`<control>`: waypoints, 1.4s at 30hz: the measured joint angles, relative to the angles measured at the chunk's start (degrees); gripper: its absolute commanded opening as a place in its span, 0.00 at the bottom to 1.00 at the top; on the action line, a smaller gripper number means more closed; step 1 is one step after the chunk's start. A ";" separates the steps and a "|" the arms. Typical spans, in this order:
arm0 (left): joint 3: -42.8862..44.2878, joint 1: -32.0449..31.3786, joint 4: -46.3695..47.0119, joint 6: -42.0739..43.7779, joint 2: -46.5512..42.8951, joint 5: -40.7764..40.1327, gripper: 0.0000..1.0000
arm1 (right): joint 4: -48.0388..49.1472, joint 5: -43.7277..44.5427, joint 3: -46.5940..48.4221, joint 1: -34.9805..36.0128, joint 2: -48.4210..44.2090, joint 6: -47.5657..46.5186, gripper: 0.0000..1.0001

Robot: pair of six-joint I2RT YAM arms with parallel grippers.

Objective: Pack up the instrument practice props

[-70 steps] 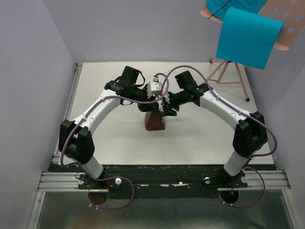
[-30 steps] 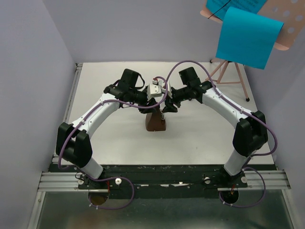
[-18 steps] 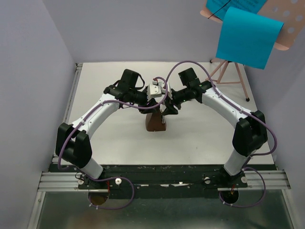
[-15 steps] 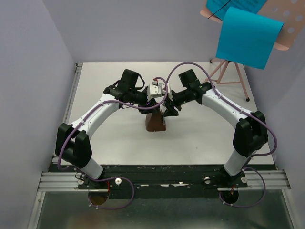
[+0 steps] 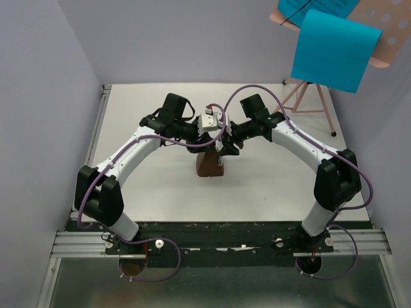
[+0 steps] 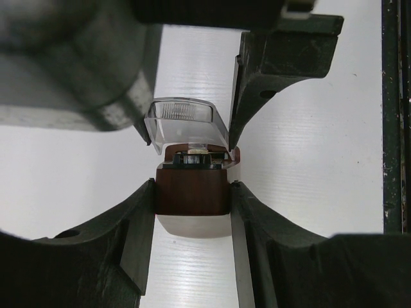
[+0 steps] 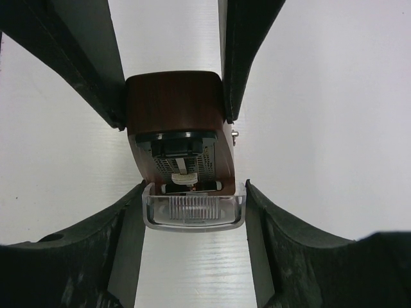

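The dark-brown metronome (image 5: 209, 165) stands upright on the white table (image 5: 141, 102), and both arms meet right over it. The left gripper (image 6: 192, 192) is clamped on the metronome's wooden body, one finger pressed flat against each side. The right gripper (image 7: 194, 212) comes in from the opposite side and pinches the clear cover (image 7: 194, 215), which sits tilted against the metronome's front with the dark inner works showing behind it. Well off to the metronome's far right, the pink perforated music stand (image 5: 385, 45) rises on thin legs, with the blue paper sheet (image 5: 334, 50) draped over its desk.
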 measured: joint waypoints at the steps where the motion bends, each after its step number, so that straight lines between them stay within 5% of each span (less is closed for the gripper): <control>1: 0.00 0.00 0.00 0.00 0.00 0.00 0.00 | -0.07 0.04 0.00 0.02 0.00 -0.13 0.00; 36: -1.81 0.48 1.49 -0.96 -1.07 0.22 0.00 | -0.46 0.94 -0.31 1.33 -0.09 0.50 0.00; 42: -2.40 0.48 1.84 -0.72 -1.51 0.31 0.18 | -0.28 1.05 -0.42 1.66 -0.09 -0.92 0.00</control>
